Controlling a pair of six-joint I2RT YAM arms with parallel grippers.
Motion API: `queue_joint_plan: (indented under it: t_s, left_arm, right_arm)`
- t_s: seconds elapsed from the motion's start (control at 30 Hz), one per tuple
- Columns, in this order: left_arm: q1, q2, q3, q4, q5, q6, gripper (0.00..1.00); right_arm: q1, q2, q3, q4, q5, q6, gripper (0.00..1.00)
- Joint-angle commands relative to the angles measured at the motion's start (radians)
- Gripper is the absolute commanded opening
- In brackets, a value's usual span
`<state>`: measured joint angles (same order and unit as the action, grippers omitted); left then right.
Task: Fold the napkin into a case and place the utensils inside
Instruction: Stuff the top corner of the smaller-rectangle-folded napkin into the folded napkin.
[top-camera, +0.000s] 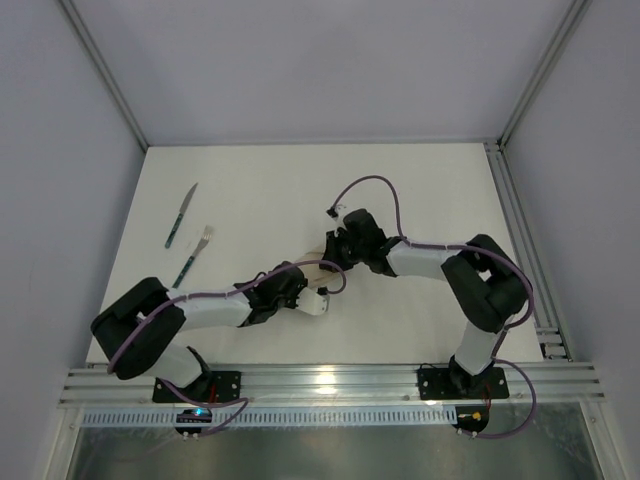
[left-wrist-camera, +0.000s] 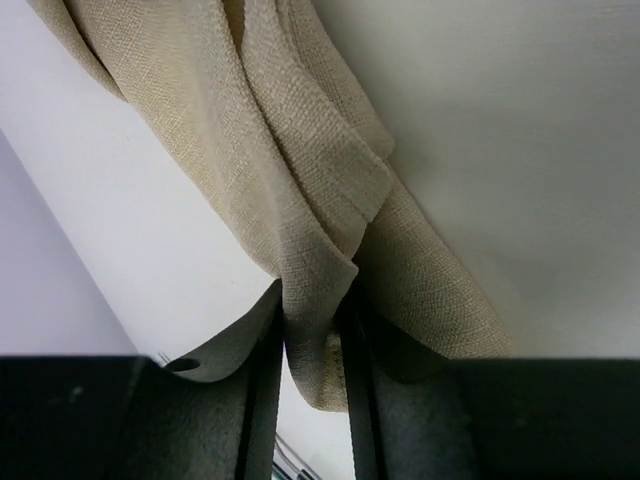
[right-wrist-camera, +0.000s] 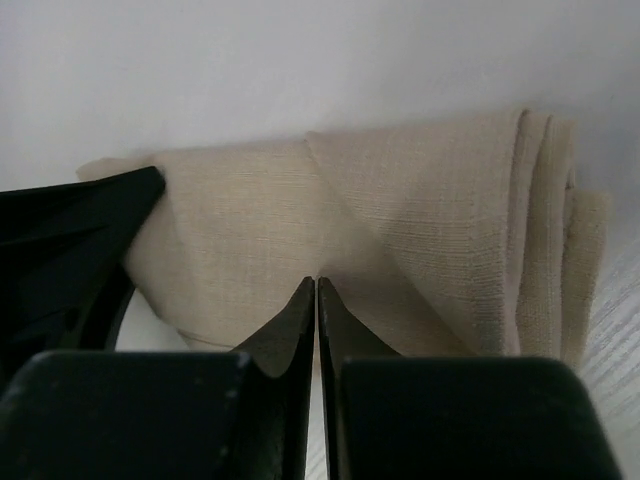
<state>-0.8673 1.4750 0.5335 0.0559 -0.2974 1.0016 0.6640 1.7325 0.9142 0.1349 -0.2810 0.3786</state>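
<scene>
**A:** Start closest in. What is the left tool (left-wrist-camera: 312, 300) doing?

**B:** Its two dark fingers (left-wrist-camera: 262, 400) stand a little apart, with a fold of the thin beige-tan woven cloth napkin (left-wrist-camera: 300, 150) running down between them. The cloth nearly fills the gap. I cannot tell whether it is pinched or only lying loose there.

**A:** And the right tool (right-wrist-camera: 317, 285)?

**B:** Closed tight. The fingers meet along one thin line and no cloth shows between them. Their tips are over the middle of the napkin's face.

**A:** How does the napkin lie?

**B:** It is gathered into several layers. The right wrist view shows a diagonal fold across its face and stacked edges at its right end. The left tool's black finger touches its left end. From above, only a small patch of cloth shows where the two tools meet, on the near half of the white counter (top-camera: 420, 200), about midway across.

**A:** Farther out?

**B:** To the left, well apart from the napkin, lies the slim fork (top-camera: 196, 255) with a dark teal-green handle and silver tines. Just beyond it lies the matching slim knife (top-camera: 181, 216), silver blade pointing away. Both lie bare on the counter, near each other but not touching.
</scene>
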Motion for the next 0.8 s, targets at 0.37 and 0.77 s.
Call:
queue_joint_plan:
  t_s: [0.37, 0.77]
  left_arm:
    - [0.004, -0.179, 0.095, -0.387, 0.267, -0.115, 0.5]
    - [0.013, -0.199, 0.24, -0.369, 0.374, -0.322, 0.62]
  right_arm:
    - [-0.05, 0.104, -0.041, 0.086, 0.019, 0.114, 0.04]
    - [-0.05, 0.087, -0.081, 0.19, -0.047, 0.193, 0.04]
